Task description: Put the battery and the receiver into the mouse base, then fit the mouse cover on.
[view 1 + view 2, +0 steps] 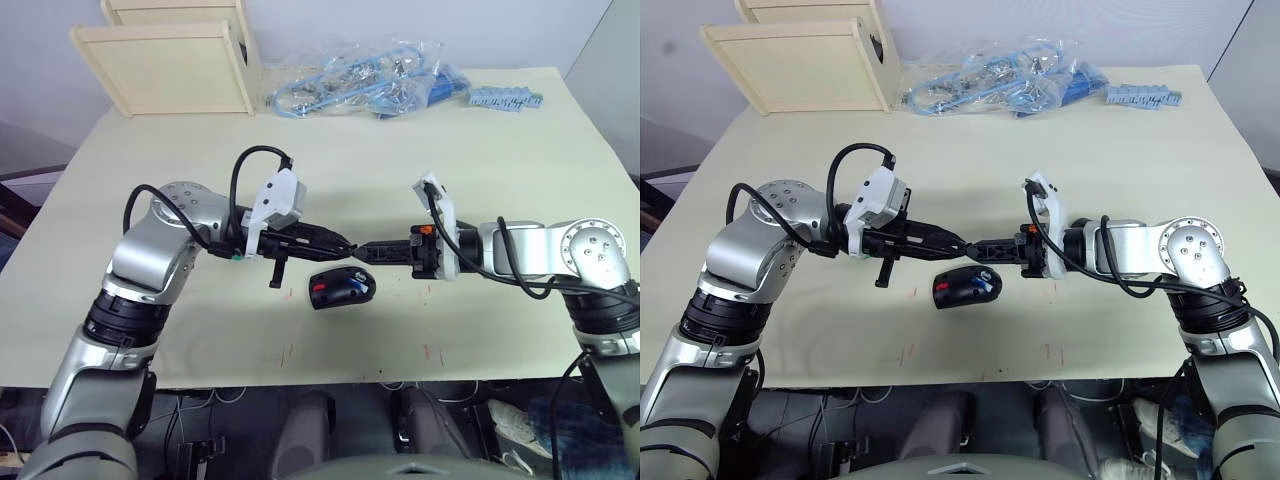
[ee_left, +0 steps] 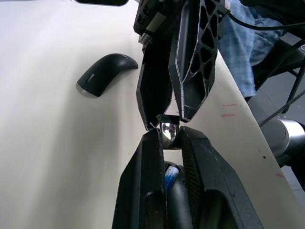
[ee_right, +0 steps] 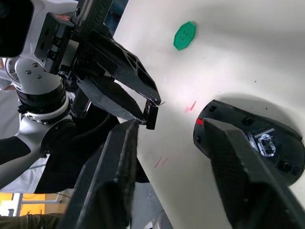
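Left end effector's tips pinching the receiver (image 2: 167, 130) above the mouse base (image 1: 341, 288)

Table (image 1: 480, 160): pale cream top, a few small red marks near the front edge.
Wooden crates (image 1: 170, 60): light wood, at the far left corner.
Plastic bags (image 1: 360, 75): clear, blue parts inside, along the far edge.
Wall (image 1: 330, 20): plain, pale grey.
Floor (image 1: 20, 190): dark.

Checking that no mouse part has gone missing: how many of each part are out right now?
Black oval mouse base with red parts: 1
Smooth curved black plastic mouse cover: 1
Small blue and silver cylindrical battery: 1
Tiny dark rectangular receiver: 1
Total: 4
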Available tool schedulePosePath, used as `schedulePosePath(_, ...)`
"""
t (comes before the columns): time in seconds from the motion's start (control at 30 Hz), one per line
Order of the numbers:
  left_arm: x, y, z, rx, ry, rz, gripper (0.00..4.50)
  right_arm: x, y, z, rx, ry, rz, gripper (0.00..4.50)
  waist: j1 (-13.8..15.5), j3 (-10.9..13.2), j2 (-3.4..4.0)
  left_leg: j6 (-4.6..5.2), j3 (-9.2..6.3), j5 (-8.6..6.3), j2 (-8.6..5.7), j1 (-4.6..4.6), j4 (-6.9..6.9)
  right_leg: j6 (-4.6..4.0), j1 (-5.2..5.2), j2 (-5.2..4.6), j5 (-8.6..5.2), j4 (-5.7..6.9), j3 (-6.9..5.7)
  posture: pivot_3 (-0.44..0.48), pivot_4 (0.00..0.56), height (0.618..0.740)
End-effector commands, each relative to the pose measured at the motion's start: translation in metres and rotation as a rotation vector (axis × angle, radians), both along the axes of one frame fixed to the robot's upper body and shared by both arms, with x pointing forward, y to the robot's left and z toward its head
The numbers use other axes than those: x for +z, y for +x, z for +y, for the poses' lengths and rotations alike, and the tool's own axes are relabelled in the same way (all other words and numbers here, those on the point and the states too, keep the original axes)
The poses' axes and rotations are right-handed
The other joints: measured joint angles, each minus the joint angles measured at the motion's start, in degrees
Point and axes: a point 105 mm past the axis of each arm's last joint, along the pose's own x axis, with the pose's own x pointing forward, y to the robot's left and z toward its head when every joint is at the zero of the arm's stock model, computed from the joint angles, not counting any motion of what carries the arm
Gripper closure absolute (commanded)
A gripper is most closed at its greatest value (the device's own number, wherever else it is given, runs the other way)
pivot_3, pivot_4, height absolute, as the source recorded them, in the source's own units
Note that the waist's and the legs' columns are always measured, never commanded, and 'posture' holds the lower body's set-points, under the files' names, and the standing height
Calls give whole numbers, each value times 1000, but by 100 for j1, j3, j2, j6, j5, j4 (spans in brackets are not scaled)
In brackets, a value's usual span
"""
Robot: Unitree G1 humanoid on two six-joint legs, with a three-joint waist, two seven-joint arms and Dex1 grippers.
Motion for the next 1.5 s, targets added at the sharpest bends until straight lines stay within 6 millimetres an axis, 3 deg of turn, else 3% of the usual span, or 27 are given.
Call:
schedulePosePath(0.03, 3, -5, -4, -37, 6, -41, 4500, 15, -2, 0, 21, 52, -30, 2346, 0, 0, 0, 0, 0, 0, 0, 0, 0, 0, 0, 0, 0, 0, 0, 0, 150, 740)
schedulePosePath(1.17, 2, -4, -3, -42, 12, -67, 4500, 15, -2, 3, 26, 79, -13, 2346, -6, 0, 0, 0, 0, 0, 0, 0, 0, 0, 0, 0, 0, 1, 0, 0, 150, 740)
schedulePosePath(1.27, 2, -4, -3, -42, 12, -70, 4500, 15, -1, 4, 28, 80, -10, 3003, -6, 0, 0, 0, 0, 0, 0, 0, 0, 0, 0, 1, 0, 1, 0, 0, 150, 740)
schedulePosePath(1.33, 2, -3, -3, -42, 12, -73, 4500, 15, -2, 5, 29, 80, -8, 3701, -6, 0, 0, 0, 0, 0, 0, 0, 0, 0, 0, 0, 0, 1, 0, 0, 150, 740)
schedulePosePath(1.37, 2, -3, -3, -42, 12, -73, 4500, 14, -2, 5, 31, 79, -8, 4271, -6, 0, 0, 0, 0, 0, 0, 0, 0, 0, 0, 0, 0, 1, 0, 0, 150, 740)
schedulePosePath(1.5, 2, -4, -3, -43, 13, -76, 4500, 14, -3, 5, 36, 78, -8, 4381, -6, 0, 0, 0, 0, 0, 0, 0, 0, 0, 0, 1, 0, 1, 0, 0, 150, 740)
